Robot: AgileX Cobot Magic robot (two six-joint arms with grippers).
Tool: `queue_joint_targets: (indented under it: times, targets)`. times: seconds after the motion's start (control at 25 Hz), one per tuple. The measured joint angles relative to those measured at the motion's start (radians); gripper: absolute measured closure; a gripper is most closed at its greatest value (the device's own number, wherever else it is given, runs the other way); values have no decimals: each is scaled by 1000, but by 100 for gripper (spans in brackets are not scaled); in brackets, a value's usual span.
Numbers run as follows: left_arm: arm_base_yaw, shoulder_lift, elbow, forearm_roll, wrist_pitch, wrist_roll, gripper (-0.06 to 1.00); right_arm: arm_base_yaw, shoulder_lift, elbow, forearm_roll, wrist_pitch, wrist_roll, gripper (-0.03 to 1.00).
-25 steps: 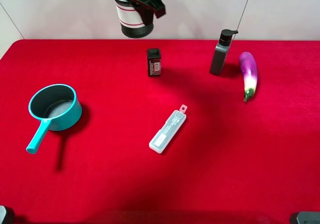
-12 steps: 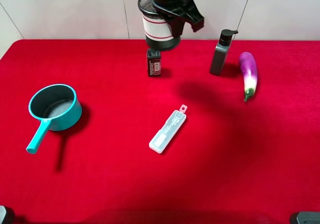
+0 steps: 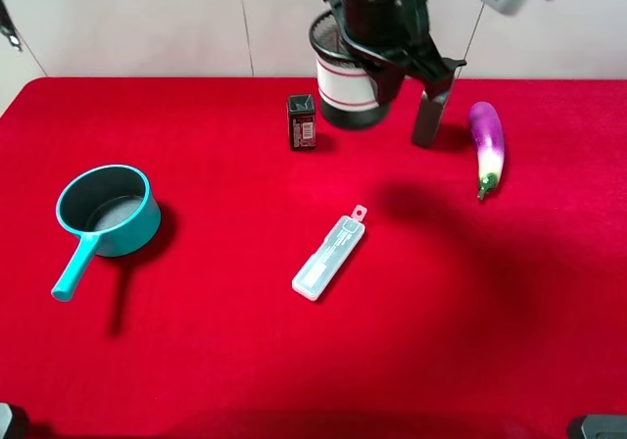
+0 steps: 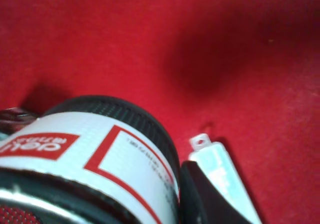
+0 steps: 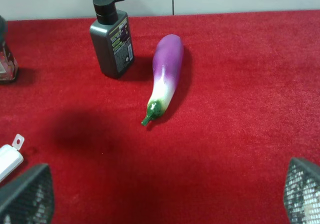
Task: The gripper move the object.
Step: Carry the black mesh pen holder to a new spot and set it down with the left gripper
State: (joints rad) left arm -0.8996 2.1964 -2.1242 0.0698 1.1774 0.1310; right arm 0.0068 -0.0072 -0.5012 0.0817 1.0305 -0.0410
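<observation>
The object, a round black wire-mesh cup with a white label band edged in red, hangs in the air over the back of the red table. It is between the small black box and the pump bottle. My left gripper is shut on its rim from above. In the left wrist view the cup fills the near side, with one dark finger against its wall. My right gripper stands open high over the cloth, nothing between its mesh-patterned fingertips; it does not show in the high view.
A small black box stands just left of the cup, a grey pump bottle just right of it, then an eggplant. A clear plastic case lies mid-table. A teal saucepan sits at the left.
The left arm has carried the cup to the right and lower, from over the back wall left of the black box to between the box and the pump bottle.
</observation>
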Motion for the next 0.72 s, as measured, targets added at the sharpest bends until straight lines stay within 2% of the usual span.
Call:
queue_joint_targets:
  times: [0.28,0.72]
  targets:
    - [-63,23,0,-7,0,-45,83,0,0,0,0,0,0,27]
    - [-138,86,0,-70,-1,-53,83,0,0,0,0,0,0,27]
